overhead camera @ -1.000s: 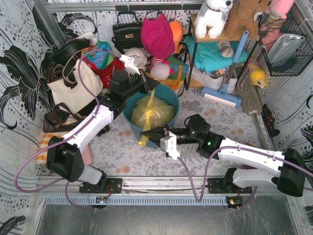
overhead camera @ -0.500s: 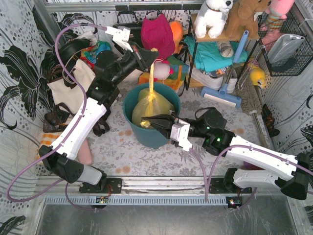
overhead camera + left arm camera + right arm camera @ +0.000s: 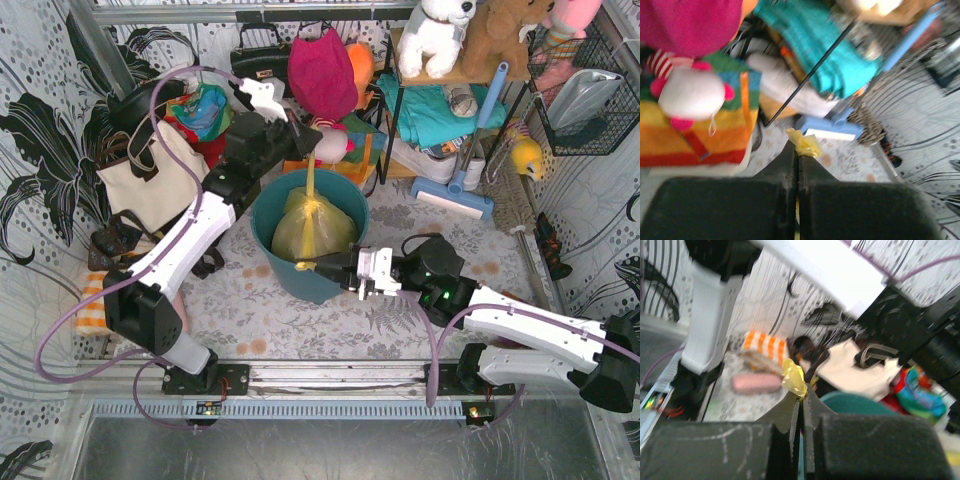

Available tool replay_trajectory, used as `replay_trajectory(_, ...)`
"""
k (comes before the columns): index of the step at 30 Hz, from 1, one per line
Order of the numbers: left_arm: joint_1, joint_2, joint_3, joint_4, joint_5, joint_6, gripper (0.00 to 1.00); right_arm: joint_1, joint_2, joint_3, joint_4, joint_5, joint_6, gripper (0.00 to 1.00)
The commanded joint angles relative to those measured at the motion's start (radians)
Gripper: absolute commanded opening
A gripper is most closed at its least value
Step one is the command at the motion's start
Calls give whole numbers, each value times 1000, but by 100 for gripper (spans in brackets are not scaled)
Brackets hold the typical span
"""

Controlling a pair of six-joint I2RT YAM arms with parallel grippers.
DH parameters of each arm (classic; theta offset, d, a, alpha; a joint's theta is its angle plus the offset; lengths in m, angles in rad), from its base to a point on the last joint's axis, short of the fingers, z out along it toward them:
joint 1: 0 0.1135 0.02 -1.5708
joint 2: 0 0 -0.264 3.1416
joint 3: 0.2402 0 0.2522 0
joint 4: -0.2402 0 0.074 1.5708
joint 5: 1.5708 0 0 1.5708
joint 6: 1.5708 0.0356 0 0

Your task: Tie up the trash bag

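The yellow-green trash bag (image 3: 312, 230) sits inside the round teal bin (image 3: 275, 262). One corner of the bag is drawn up and back into a taut strip to my left gripper (image 3: 313, 135), which is shut on its tip (image 3: 805, 143). A second corner leads forward to my right gripper (image 3: 305, 265), shut on a small yellow tuft (image 3: 794, 377) at the bin's near rim. Both grippers have their jaws pressed together with plastic sticking out past the tips.
A cream tote with black straps (image 3: 150, 175) stands left of the bin. Soft toys and a rainbow bag (image 3: 335, 150) crowd behind it. A shelf rack (image 3: 440, 90) and a blue brush (image 3: 460, 190) stand at the back right. A pink case (image 3: 756, 383) lies on the floor by the left arm.
The left gripper went up and back with its bag corner, then came slightly lower and to the right. The right gripper rose a little and stayed at the bin's near rim. Both stayed shut.
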Motion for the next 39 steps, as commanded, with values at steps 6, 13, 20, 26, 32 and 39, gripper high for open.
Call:
replay_trajectory(6, -7, -107, 120, 115, 105, -15, 0, 6, 35, 199, 90, -50, -61, 0)
replay_trajectory(13, -7, -92, -64, 139, -42, 54, 0, 7, -12, -30, 179, -36, 118, 0)
replay_trajectory(20, -1, 3, -82, 151, -99, 107, 0, 27, -60, -207, 296, 16, 257, 0)
replay_trajectory(26, -7, -54, -89, 216, -21, 91, 0, 26, -52, -143, 285, 61, 182, 0)
replay_trajectory(32, -25, -153, -72, 275, 84, 71, 0, 27, 2, 7, 266, 196, 28, 0)
replay_trajectory(39, -45, -222, -51, 316, 183, 16, 0, -40, 148, 239, 218, 279, -124, 0)
